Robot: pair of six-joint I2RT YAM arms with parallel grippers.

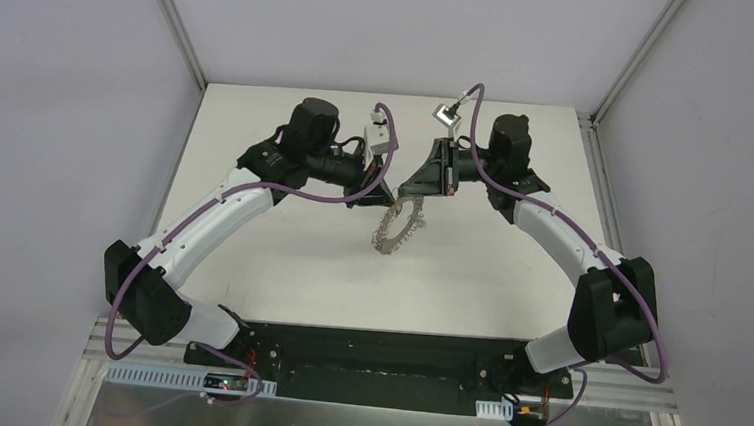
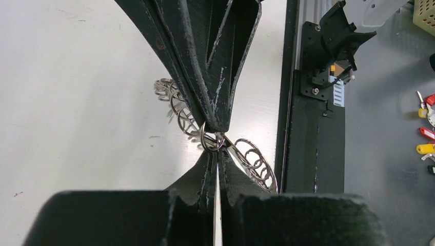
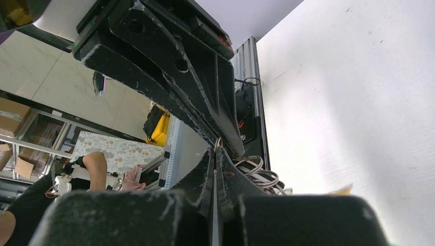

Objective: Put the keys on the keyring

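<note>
White table [image 1: 280, 256]: left hand [image 1: 381, 193], right hand [image 1: 408, 190] pinch keyring [image 1: 397, 226]; only overhead shows whole loop.

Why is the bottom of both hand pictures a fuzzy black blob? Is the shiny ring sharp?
Left wrist: the left gripper sits too close, so it blurs; the keyring is sharp and glinting. Right wrist: same near blur from the right gripper. Top external: evenly lit, everything sharp.

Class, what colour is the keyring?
Silver-grey metal keyring, clearest in the left wrist view.
</note>
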